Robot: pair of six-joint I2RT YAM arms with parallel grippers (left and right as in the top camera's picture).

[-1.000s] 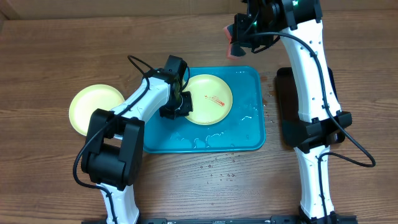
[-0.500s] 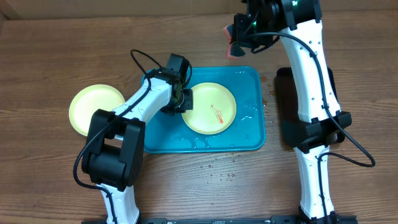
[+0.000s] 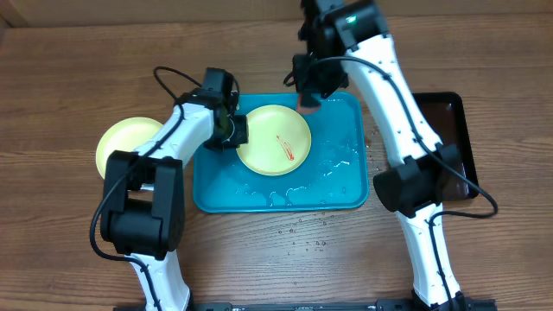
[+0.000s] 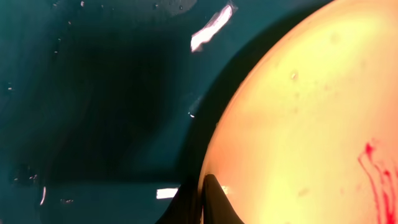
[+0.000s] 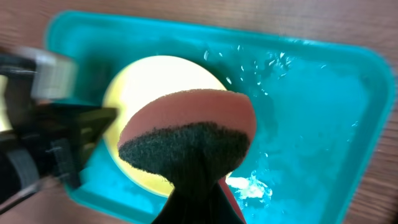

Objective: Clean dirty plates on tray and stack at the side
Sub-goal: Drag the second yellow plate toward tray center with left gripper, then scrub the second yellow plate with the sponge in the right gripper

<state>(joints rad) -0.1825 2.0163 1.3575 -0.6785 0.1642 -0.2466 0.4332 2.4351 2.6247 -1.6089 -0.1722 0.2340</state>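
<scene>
A yellow-green plate (image 3: 273, 140) with a red smear lies on the wet teal tray (image 3: 337, 186). My left gripper (image 3: 235, 131) is shut on the plate's left rim; the left wrist view shows the plate (image 4: 298, 112) and my fingertips (image 4: 205, 199) pinching its edge. My right gripper (image 3: 308, 95) is shut on a pink sponge (image 3: 307, 103) with a dark scouring side, held above the tray's far edge beside the plate. In the right wrist view the sponge (image 5: 186, 137) hides part of the plate (image 5: 161, 71). Another yellow-green plate (image 3: 125, 147) lies on the table left of the tray.
A narrow black tray (image 3: 445, 138) lies at the right, partly under my right arm. Water drops (image 3: 307, 233) dot the wooden table in front of the teal tray.
My right arm has swung left and down from behind the tray, bringing the sponge to the plate. My left gripper has shifted the plate leftward on the tray.
</scene>
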